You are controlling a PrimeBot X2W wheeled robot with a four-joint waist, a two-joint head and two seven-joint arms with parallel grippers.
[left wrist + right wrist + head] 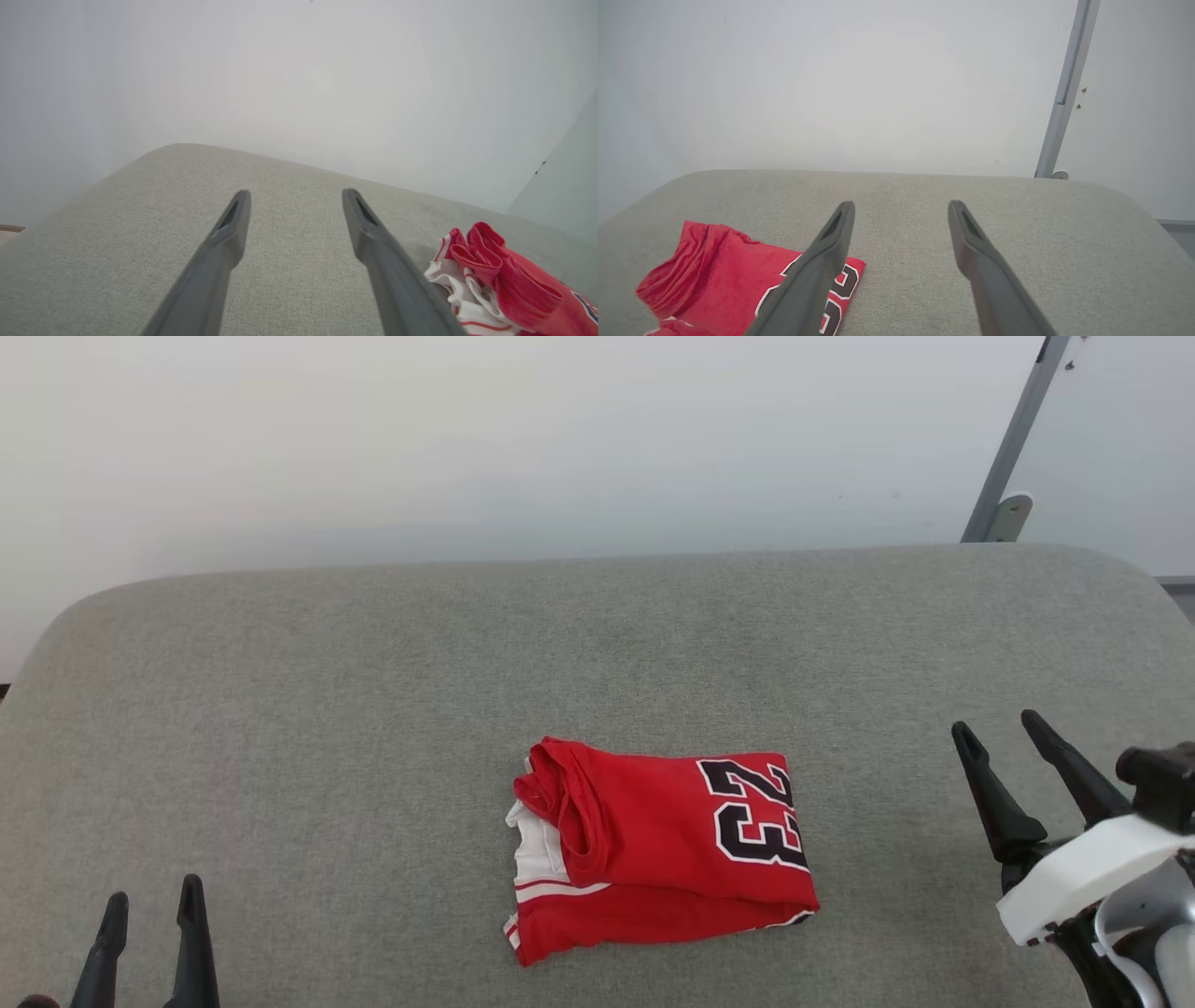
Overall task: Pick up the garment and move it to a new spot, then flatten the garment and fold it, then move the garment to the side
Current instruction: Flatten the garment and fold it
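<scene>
1. The garment (653,849) lay folded into a compact packet on the grey surface (373,709), with the number 23 facing up. It sat between the two end effectors and touched neither.
2. The left end effector (154,896) had its fingers spread and held nothing. The garment lay well off to its right and a little ahead. In its wrist view, the left end effector (295,193) had the garment's (504,284) bunched collar end low on the right, just beside its right finger.
3. The right end effector (997,726) was likewise parted and empty. The garment lay to its left, roughly level with its fingers. In its wrist view, the right end effector (901,205) had the garment's (714,266) numbered end partly hidden behind its left finger.
4. The packet's long axis ran side to side from one end effector toward the other. The collar end faced the left one and the numbered end faced the right.
5. The right end effector stood plainly nearer. The folding looked done, so I judged the shift aside was what remained. A short sideways reach from the right onto the numbered end seemed the readier approach.
</scene>
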